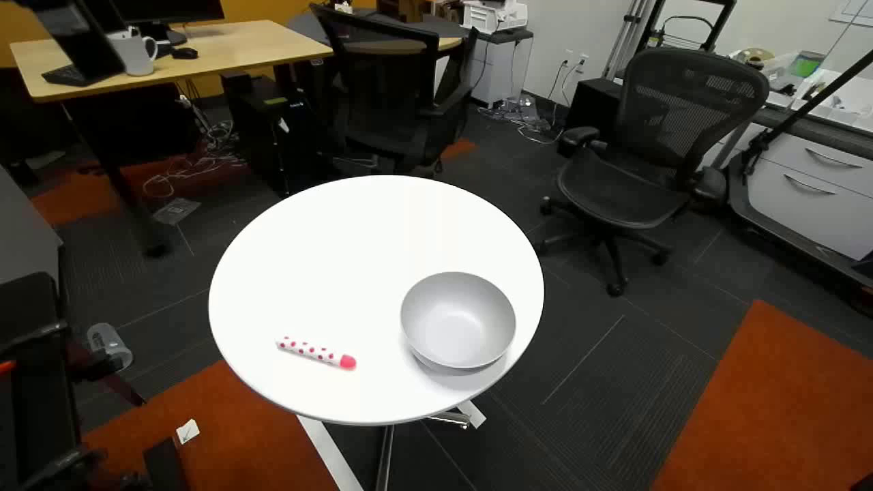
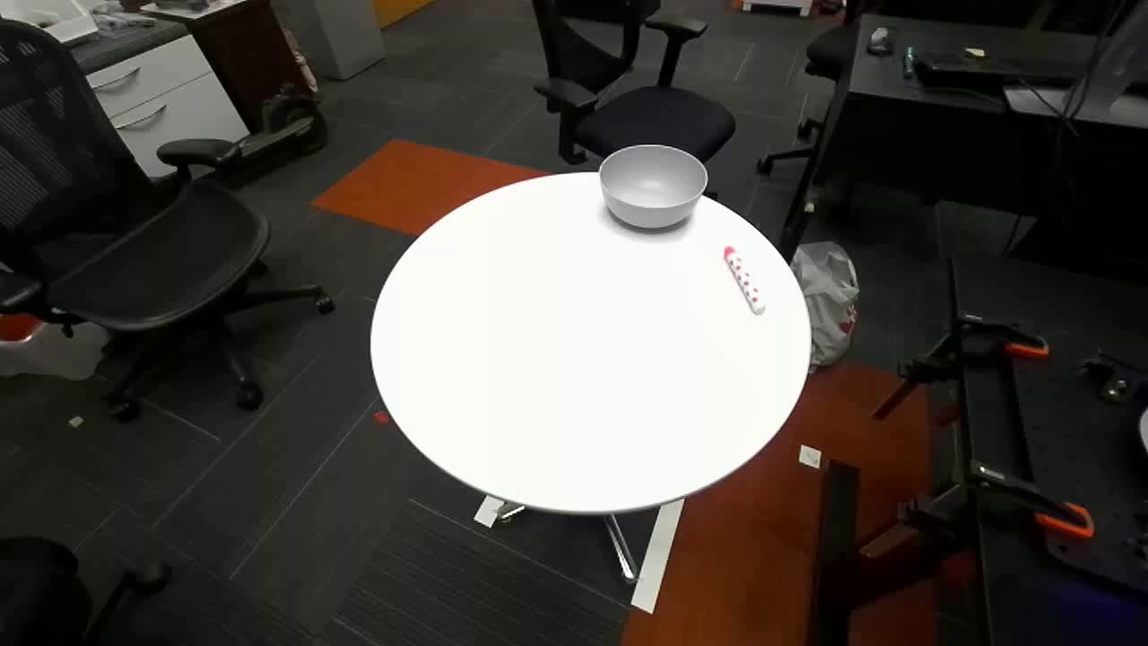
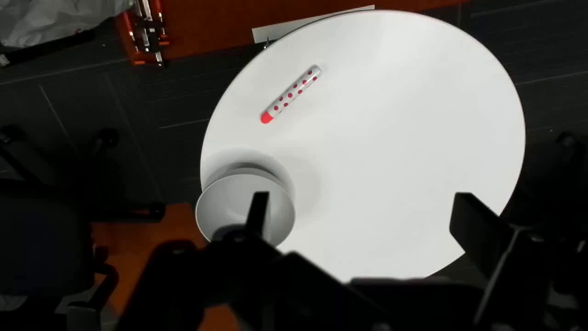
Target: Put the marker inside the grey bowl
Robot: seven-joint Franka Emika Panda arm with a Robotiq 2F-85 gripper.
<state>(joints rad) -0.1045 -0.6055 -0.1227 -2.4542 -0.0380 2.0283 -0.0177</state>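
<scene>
The marker is a slim white stick with red dots and a red end. It lies on the round white table in both exterior views [image 1: 316,352] [image 2: 743,280] and in the wrist view [image 3: 291,94]. The grey bowl stands upright beside it, apart from it, in both exterior views [image 1: 457,320] [image 2: 653,186] and the wrist view [image 3: 229,193]. No marker shows in the bowl. My gripper [image 3: 360,195] shows in the wrist view and at the top left of the first exterior view. It is wide open above the table with nothing between its fingers. Its left finger hides part of the bowl.
The round white table [image 1: 368,239] bears the marker and bowl, with the bowl near its edge. Black office chairs [image 1: 655,136] [image 2: 655,117] stand around it. A dark bench with orange-tipped clamps [image 2: 1065,519] stands beside the table. A plastic bag [image 2: 825,296] is on the floor.
</scene>
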